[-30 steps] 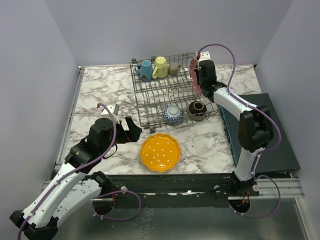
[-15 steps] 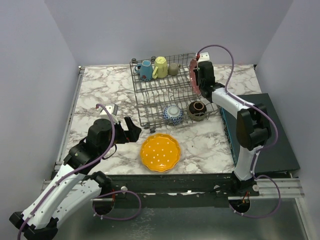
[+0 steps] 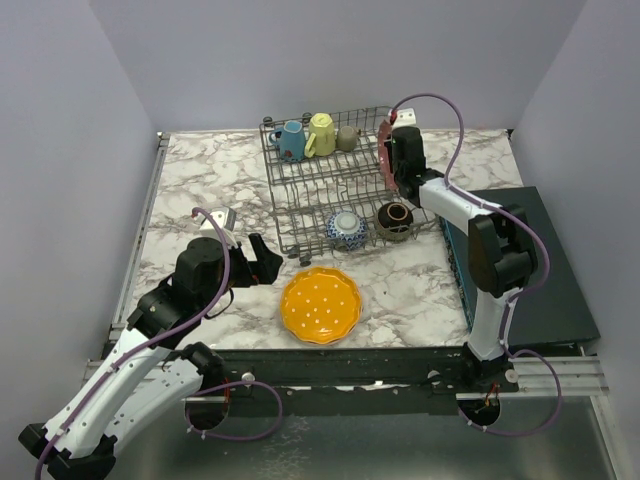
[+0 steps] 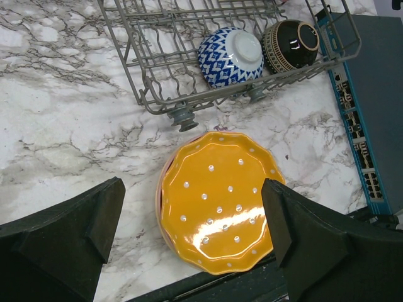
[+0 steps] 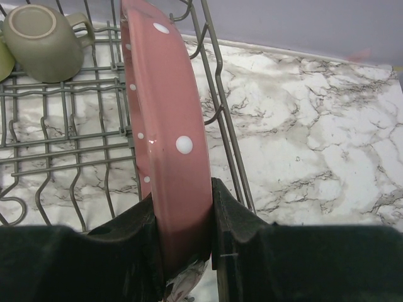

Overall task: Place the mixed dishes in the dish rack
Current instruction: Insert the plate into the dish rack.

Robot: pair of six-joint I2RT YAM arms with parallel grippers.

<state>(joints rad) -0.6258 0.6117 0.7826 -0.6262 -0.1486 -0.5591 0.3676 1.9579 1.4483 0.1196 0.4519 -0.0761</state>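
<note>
Pinching the pink plate (image 5: 165, 126) is the right pincer (image 5: 182, 211), white dots visible only wrist-side; left pincer (image 4: 192, 189) spread.

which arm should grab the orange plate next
Left. Its open end effector is right beside the orange plate, facing it, while the right end effector is shut on the pink plate at the rack.

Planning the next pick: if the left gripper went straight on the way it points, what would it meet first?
Most likely the orange plate on the table, framed by the open left gripper in its wrist view; depth is unclear.
</note>
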